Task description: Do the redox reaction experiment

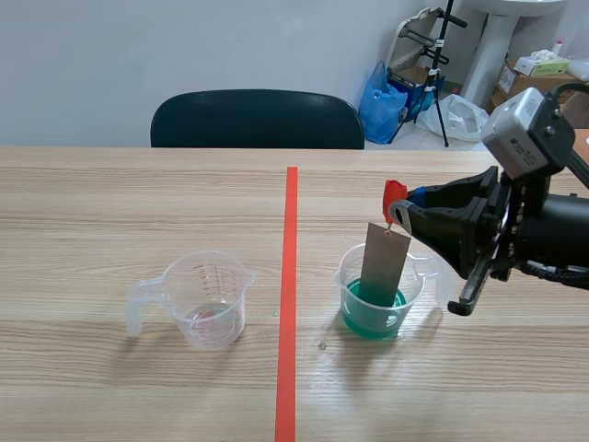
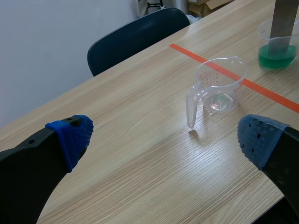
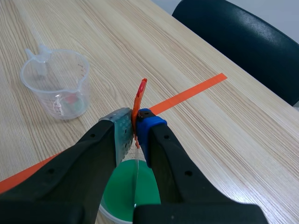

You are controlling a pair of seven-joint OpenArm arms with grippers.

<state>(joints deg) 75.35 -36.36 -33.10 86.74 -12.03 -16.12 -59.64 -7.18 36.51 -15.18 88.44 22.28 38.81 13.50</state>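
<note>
the right gripper (image 3: 135, 133) is clamped on a small red clip (image 3: 139, 93), with a pad pressed to each side of it. a grey metal plate (image 1: 384, 262) hangs straight down from the clip. its lower end stands in the green solution (image 3: 121, 193) of the clear beaker (image 1: 347, 281) directly under the fingers. the step in hand looks like the dip itself, with the plate held in the liquid. the next move calls for a steady hold. then it calls for a straight lift, so the plate clears the rim without tipping the beaker or dripping.

the left gripper (image 2: 166, 137) has its blue pads (image 2: 70, 135) wide apart on nothing. well ahead of it sits a clear measuring cup (image 2: 219, 86) that looks empty. beyond that runs the orange tape line (image 2: 261, 88), then the green beaker.

the scene view and the left wrist view show the plate's flat face and how deep it sits. the right wrist view sees the plate edge-on as a thin line, but it shows the pinch on the clip plainly. the left gripper appears only in its own view. a dark chair (image 1: 258, 120) stands past the table's far edge.
</note>
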